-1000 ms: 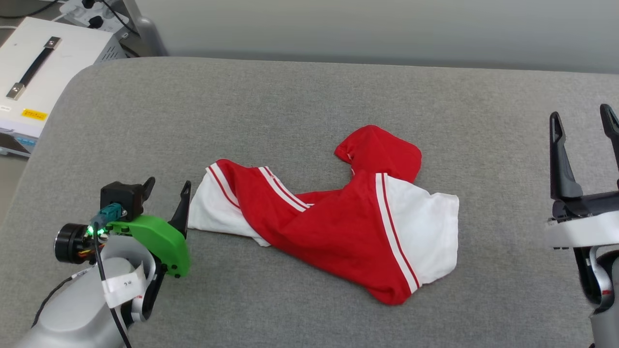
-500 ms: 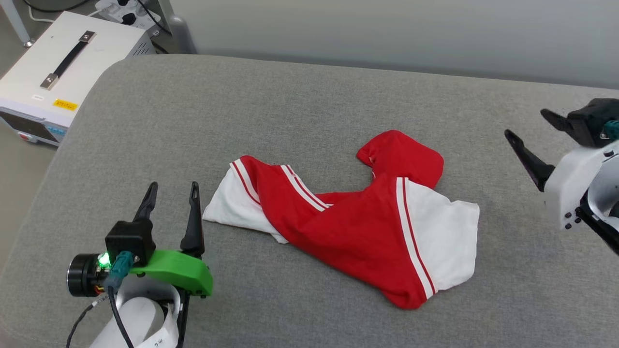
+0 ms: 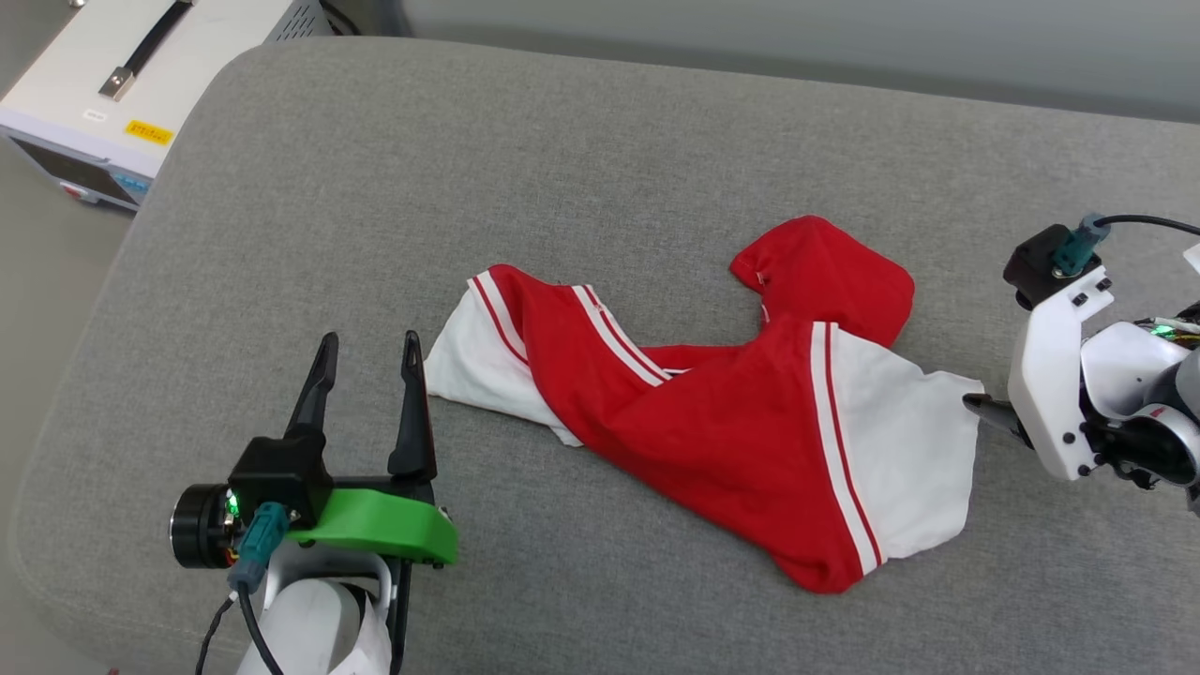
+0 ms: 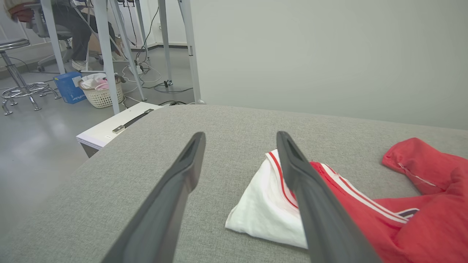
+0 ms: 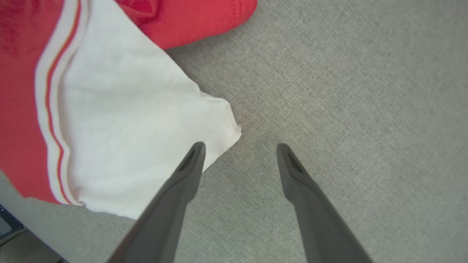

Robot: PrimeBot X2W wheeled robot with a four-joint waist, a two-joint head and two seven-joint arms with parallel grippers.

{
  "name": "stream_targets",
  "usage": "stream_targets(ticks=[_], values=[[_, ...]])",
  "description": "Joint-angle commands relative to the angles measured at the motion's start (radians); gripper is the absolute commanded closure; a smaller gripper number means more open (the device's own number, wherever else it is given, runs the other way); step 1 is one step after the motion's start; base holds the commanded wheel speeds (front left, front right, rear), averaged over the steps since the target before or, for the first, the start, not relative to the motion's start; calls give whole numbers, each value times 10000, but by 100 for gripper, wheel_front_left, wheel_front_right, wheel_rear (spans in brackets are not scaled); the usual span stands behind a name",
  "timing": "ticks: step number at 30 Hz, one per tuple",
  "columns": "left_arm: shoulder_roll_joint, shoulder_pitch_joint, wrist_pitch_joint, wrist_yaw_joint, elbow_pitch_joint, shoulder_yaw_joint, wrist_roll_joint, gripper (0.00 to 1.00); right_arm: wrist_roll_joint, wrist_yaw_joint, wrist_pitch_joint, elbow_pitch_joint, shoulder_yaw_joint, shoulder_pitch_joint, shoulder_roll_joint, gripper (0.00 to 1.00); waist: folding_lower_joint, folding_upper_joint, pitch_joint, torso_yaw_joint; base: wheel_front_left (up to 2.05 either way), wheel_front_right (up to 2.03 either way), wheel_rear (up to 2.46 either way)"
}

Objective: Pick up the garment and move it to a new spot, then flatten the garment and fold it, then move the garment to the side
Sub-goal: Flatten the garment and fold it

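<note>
Garment [image 3: 712, 422] lies crumpled mid-counter [image 3: 600, 169], red body bunched, a white sleeve out at each end, nothing lifted. The head camera has swung over the last second: the whole scene sits further right and the white box [image 3: 112, 84] has slid into the top-left corner. The garment's shape is unchanged, so it likely hasn't shifted on the cloth. What did move is the right gripper [image 5: 239, 146]. It was upright and well apart at the far right a second ago; it has now tipped over and come in to the right sleeve [image 3: 914, 441]. Its fingers [image 5: 182, 175] are spread wide, one over the sleeve's white corner and the other over bare grey; can't tell if they touch. Left gripper [image 3: 367, 342] has straightened, with fingers [image 4: 310, 204] wide and empty, just beside the left sleeve [image 3: 469, 361]. Reading: only the right arm is staging a pickup, at the right sleeve, and the lift-and-move has not yet begun. The right looks nearer a pinch; the left is staying off the cloth.
</note>
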Motion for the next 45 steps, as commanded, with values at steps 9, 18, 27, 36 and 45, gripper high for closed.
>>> stream_targets(ticks=[9,18,27,36,45], values=[[-851,-42,-58,-789,215,730,759,0,478,-9,-424,1701,1555,145,655,0,0,0,607,421,0,0,0],[-1118,90,-58,-1160,534,1254,1136,0,971,-9,-2595,1742,2003,-62,656,100,0,0,235,87,0,0,0],[-1204,520,-59,-1324,665,1604,1351,0,1289,-9,-5291,393,856,474,-192,100,0,0,-427,-335,0,0,0],[-1232,735,-59,-1453,689,1785,1489,0,1351,-9,-5941,-769,-1436,1829,-951,100,0,0,-543,-863,0,0,0],[-1246,446,-59,-1542,724,1668,1516,0,1294,-9,-5289,75,-3680,1990,-1089,100,0,0,-134,-901,0,0,0]])
